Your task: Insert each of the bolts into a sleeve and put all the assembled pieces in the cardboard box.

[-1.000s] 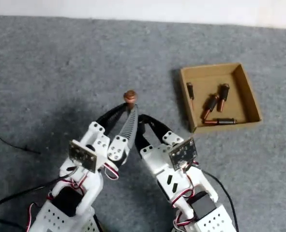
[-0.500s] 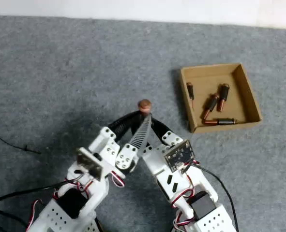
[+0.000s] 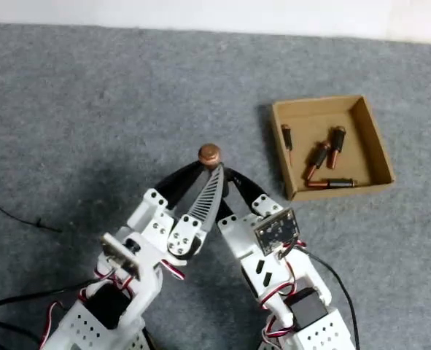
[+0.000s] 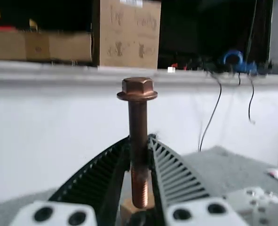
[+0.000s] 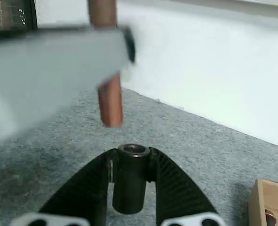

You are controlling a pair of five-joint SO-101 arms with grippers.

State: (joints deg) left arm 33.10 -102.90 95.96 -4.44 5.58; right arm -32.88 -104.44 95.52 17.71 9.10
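Right wrist view: bolt (image 5: 110,101), clamped by left fingers (image 4: 176,174), is held off-centre above the sleeve (image 5: 131,179) gripped by right fingers (image 5: 176,188) — jamming against the sleeve's rim is judged likely.

Grey table (image 3: 91,95) bears cardboard box (image 3: 313,124), black wire (image 3: 27,220).

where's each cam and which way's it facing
High view: fixed overhead, facing down on the table, cardboard box, left arm and right arm.
Left wrist view: on the left arm, looking along the left gripper, shut on the upright bolt.
Right wrist view: on the right arm, looking along the right gripper, shut on the sleeve.
All three share the bolt.
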